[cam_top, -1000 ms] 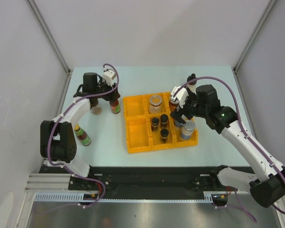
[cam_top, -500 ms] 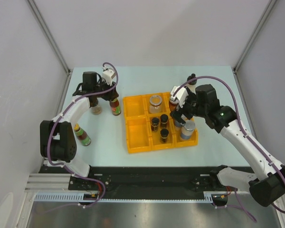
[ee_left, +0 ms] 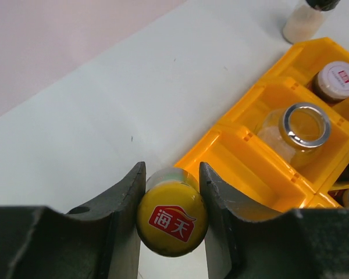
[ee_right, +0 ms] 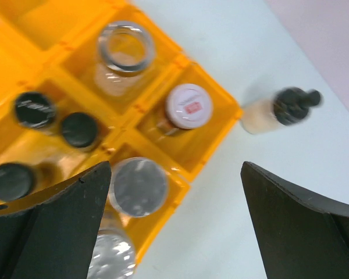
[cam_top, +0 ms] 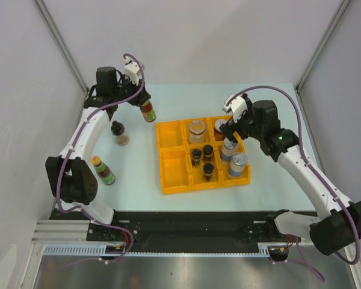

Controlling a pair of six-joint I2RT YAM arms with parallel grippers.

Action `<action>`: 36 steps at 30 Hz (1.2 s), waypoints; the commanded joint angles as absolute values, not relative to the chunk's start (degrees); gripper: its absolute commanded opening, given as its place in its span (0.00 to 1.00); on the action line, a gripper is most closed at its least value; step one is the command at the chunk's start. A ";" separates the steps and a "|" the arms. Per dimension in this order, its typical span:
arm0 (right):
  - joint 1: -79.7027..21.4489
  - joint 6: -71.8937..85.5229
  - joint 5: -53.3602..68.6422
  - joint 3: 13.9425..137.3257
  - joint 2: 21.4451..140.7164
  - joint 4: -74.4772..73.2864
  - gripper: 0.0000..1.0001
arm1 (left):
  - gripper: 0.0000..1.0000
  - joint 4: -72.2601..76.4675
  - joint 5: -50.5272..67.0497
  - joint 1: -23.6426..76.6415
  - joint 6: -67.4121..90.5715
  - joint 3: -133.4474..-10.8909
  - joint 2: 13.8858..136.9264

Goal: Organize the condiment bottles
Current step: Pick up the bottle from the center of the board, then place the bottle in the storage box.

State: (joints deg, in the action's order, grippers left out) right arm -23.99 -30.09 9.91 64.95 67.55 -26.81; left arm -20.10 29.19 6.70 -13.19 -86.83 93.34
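My left gripper is shut on a slim sauce bottle with a yellow cap. In the top view that red- and green-labelled bottle hangs from the left gripper above the table, behind the yellow tray. My right gripper is open over the tray's back right, with nothing between its fingers. Below it stand two silver-lidded shakers, a white-capped jar, a clear open jar and black-capped jars.
A black-capped jar stands on the table left of the tray. Another sauce bottle stands near the left arm's base. A pale bottle with a black top stands just beyond the tray's back right corner. The two left tray compartments hold nothing.
The left gripper closed on the sauce bottle, lifted it off the table and carried it back. The right gripper moved away from the shaker now standing in the tray.
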 commanded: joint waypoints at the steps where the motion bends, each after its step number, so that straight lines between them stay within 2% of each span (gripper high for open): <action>1: -19.00 -26.37 1.85 65.83 70.13 -16.18 1.00 | 0.00 -18.10 33.49 10.01 -11.60 -90.88 90.88; 8: -10.82 -24.43 2.46 67.94 76.01 -11.43 1.00 | 0.00 -16.70 31.91 17.30 -11.69 -88.86 92.72; 17: -2.12 -20.84 7.90 71.71 85.07 -4.58 1.00 | 0.00 -12.92 29.09 19.86 -12.22 -88.59 99.84; 27: -0.70 -16.35 12.74 79.61 95.70 1.84 1.00 | 0.00 -10.03 28.92 20.21 -12.22 -88.16 103.53; 28: -0.62 -15.91 13.01 80.41 96.93 2.19 1.00 | 0.05 -9.76 28.92 20.30 -12.22 -88.15 103.71; 30: -0.79 -14.24 13.01 82.25 100.44 2.37 1.00 | 0.21 -9.58 29.18 20.30 -12.22 -88.07 104.67; 31: -0.79 -13.63 13.09 84.01 101.68 2.37 1.00 | 0.37 -9.67 29.18 20.39 -12.22 -88.07 104.94; 33: -0.88 -12.22 13.44 86.73 105.72 1.68 1.00 | 0.44 -9.84 29.79 20.30 -12.30 -87.89 105.55; 34: -0.88 -11.96 13.71 89.71 107.12 0.45 1.00 | 0.52 -9.93 29.97 20.30 -12.39 -87.80 105.64; 36: -1.14 -11.60 13.89 92.36 111.34 -1.56 1.00 | 0.60 -10.37 30.32 20.30 -12.57 -87.45 105.47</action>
